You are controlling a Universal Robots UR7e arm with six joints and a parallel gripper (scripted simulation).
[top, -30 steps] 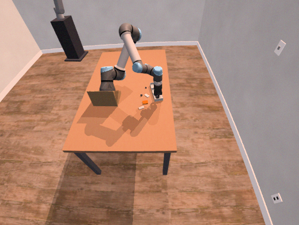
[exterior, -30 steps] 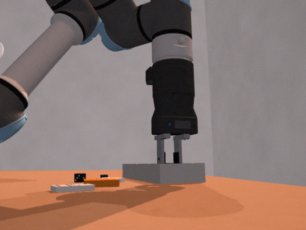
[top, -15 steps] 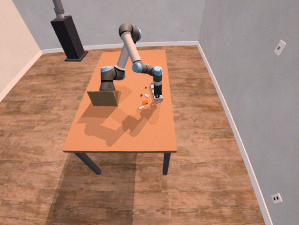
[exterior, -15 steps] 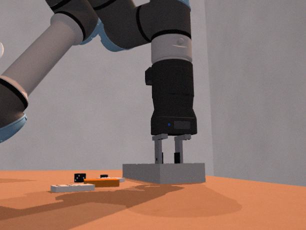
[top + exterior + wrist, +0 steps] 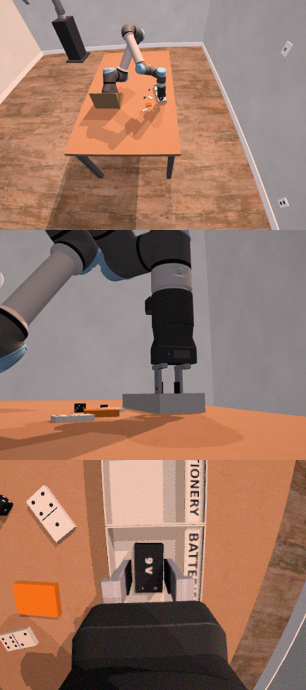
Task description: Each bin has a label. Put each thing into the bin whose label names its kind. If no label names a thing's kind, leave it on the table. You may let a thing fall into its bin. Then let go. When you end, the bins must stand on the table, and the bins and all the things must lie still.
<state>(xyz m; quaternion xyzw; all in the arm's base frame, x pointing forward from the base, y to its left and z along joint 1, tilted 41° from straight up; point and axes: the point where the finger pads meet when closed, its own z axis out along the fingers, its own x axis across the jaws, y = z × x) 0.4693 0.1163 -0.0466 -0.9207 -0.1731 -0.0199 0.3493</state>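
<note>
With its fingers partway open, the pincer has hold of nothing; a gap flanks the black 9 V battery between them. The battery is within the compartment labelled "BATTE…", its label partly hidden, of the grey bin row. In the top view, the row stands near the right-hand long edge of the bench, well apart from the near corners. Farther from that edge lie an orange block, a nearer domino, a farther domino and two small black objects, one a pipped die.
</note>
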